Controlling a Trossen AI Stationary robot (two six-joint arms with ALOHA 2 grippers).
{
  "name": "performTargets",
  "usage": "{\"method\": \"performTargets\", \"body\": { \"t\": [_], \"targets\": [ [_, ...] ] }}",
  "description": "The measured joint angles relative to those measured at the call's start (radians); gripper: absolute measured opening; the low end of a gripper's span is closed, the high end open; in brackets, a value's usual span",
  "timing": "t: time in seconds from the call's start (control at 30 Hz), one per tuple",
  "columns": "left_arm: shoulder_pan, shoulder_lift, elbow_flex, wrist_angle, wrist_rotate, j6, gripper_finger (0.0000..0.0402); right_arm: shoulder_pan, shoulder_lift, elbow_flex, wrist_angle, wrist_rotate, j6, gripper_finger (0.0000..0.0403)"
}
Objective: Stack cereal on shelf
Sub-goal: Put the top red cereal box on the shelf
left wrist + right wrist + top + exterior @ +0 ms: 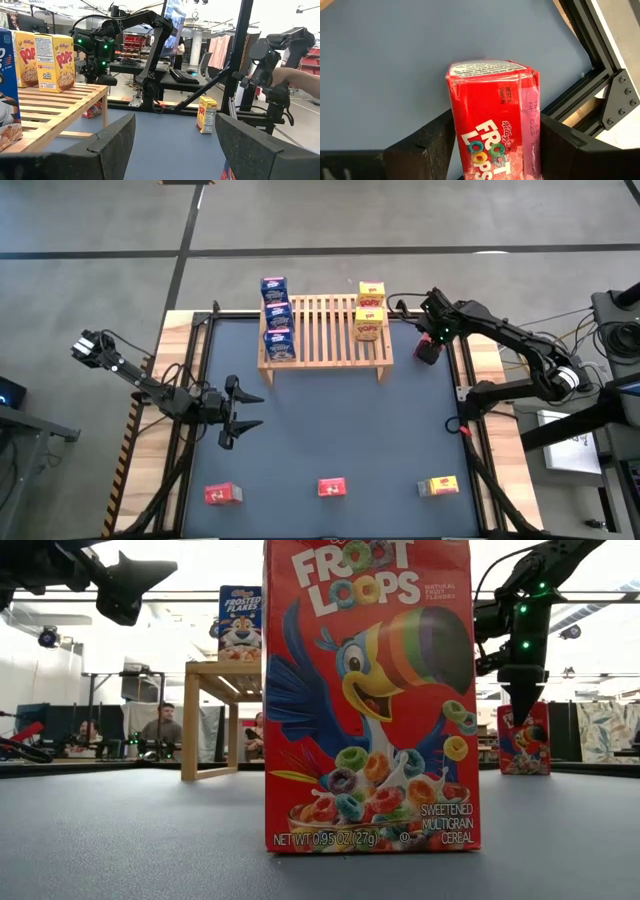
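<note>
Filling most of the low view, a red Froot Loops box (370, 695) stands upright on the dark table mat (330, 430) at the near edge, midway along it; a second red box (223, 495) lies near the left corner and a yellow box (438, 486) near the right one. At the far side sits the wooden shelf (325, 340), its slatted top carrying three blue boxes (276, 320) in a row along its left end and two yellow Pops boxes (369, 310) along its right end — the middle slats are bare. Just right of the shelf, on the mat beside the black frame rail (585, 95), a third red box (495, 115) stands upright with the right gripper (432, 340) lowered over it, one dark finger (427, 145) on each side of the carton; whether the pads actually press the cardboard I cannot tell, though the box sits squarely between them. The left gripper (238, 412) hangs above the mat's left half, well apart from every box, its fingers (112, 137) spread wide with nothing between them — pointing across toward the right.
</note>
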Motion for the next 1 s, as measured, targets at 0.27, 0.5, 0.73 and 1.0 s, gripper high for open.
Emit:
{"method": "performTargets", "body": {
  "t": [0.27,0.5,0.73,1.0],
  "targets": [
    [0.0,0.0,0.0,-0.004,0.0,0.002,0.0259,0.0,0.0,0.0,0.0,0.0,0.01,0.0219],
    [0.0,0.0,0.0,-0.004,0.0,0.007,0.0259,0.0,-0.001,0.019,-0.014,0.0,0.025,0.0219],
    [0.0,0.0,0.0,-0.005,0.0,0.008,0.0259,0.0,-0.025,0.054,-0.059,-0.002,0.045,0.0219],
    [0.0,0.0,0.0,-0.005,0.0,0.009,0.0259,0.0,-0.044,0.056,-0.078,-0.028,0.053,0.0219]
  ]
}}
